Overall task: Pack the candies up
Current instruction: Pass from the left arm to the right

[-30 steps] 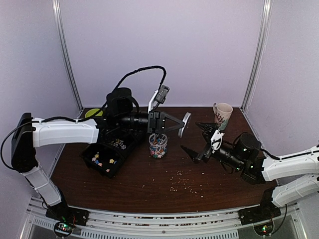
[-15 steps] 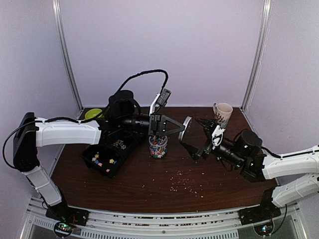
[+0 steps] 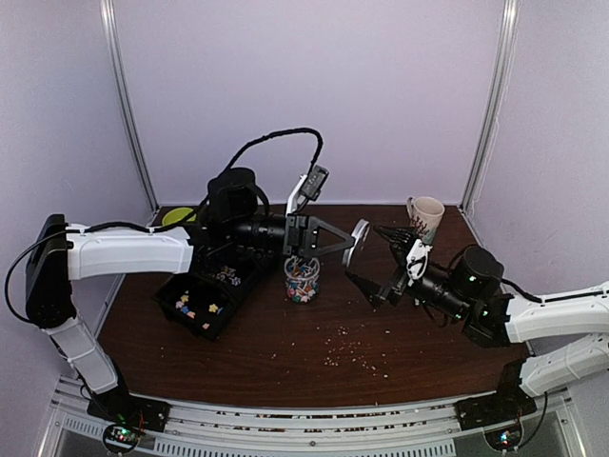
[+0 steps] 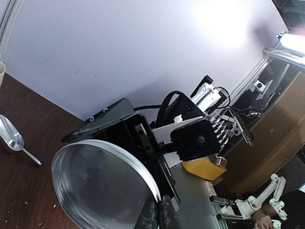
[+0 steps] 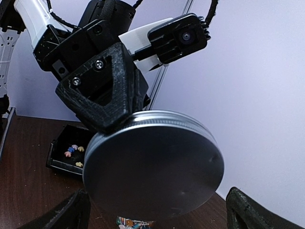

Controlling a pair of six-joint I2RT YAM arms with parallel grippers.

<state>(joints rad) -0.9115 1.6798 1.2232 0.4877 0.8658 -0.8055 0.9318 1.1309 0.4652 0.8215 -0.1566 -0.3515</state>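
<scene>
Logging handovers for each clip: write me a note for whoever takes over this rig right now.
Left claw: shut on the metal lid, held in the air right of the jar.
Right claw: open, fingers flanking the lid, not closed on it.
Candies: most in the open jar mid-table, a few in the black tray.
Done: jar looks nearly full. Left: probably hand the lid over and close the jar.

The lid (image 5: 152,164) is smooth, dull-sheened metal; the left gripper (image 5: 114,125) matt, rough black plastic; the table (image 3: 285,352) dark wood, apparently varnished.
</scene>
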